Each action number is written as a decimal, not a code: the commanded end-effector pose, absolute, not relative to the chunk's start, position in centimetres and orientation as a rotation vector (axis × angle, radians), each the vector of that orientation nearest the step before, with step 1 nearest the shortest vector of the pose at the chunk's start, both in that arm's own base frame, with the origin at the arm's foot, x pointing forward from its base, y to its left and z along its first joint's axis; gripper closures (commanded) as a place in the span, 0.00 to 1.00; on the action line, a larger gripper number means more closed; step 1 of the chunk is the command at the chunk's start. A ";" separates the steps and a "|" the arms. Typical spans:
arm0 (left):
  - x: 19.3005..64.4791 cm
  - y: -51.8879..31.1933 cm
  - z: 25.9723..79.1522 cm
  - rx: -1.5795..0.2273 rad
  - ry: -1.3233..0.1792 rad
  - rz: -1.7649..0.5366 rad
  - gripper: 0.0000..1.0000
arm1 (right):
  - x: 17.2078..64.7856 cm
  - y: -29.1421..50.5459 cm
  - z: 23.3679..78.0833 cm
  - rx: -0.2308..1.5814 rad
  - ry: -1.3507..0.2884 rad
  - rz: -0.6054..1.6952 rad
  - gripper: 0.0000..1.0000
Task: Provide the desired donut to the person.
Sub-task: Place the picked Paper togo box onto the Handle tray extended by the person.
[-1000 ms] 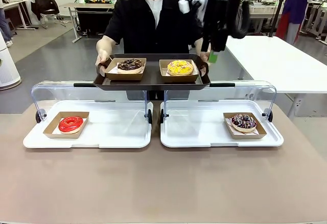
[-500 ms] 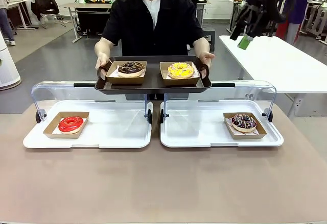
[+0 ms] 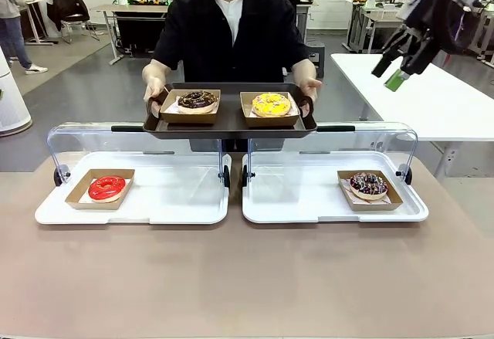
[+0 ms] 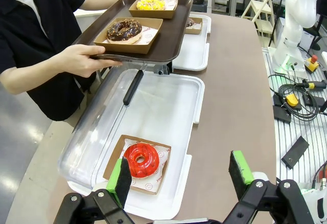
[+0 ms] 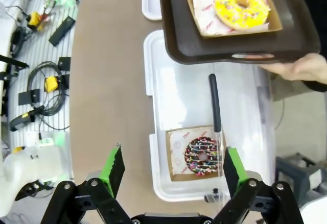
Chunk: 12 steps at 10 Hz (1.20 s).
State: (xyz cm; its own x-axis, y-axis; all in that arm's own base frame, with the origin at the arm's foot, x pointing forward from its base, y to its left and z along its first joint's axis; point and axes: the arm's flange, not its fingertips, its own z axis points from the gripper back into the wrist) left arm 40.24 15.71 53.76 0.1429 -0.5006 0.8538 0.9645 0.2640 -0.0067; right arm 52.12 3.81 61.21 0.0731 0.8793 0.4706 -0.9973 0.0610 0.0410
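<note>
Person (image 3: 231, 30) holds brown tray (image 3: 229, 127) with chocolate donut (image 3: 197, 100) and yellow sprinkled donut (image 3: 271, 104). Red donut (image 3: 106, 188) sits in left white case (image 3: 177, 200). Right gripper (image 3: 400, 61) raised high, fingers apart; left gripper (image 4: 181, 175) fingers apart, empty.

Item, my own body: my left gripper (image 4: 181, 175) is showing black linkage arms with round silver pivot screws and two green pads (image 4: 240, 166) on black fingers; my right gripper (image 5: 171, 170) is showing the same black links, silver screws and bright green pads (image 5: 112, 169); my right arm (image 3: 432, 11) is appearing dark against the room, with white casing above and one green pad (image 3: 396, 80) catching the light
</note>
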 end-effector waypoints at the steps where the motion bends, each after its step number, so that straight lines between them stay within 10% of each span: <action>1: 40.2 15.7 53.7 -0.668 -0.887 -1.178 0.00 | 50.8 3.6 60.1 0.385 -0.418 1.473 0.00; 12: 40.2 15.7 53.7 -0.668 -0.887 -1.178 0.00 | 52.1 3.8 61.2 0.401 -0.362 1.467 0.00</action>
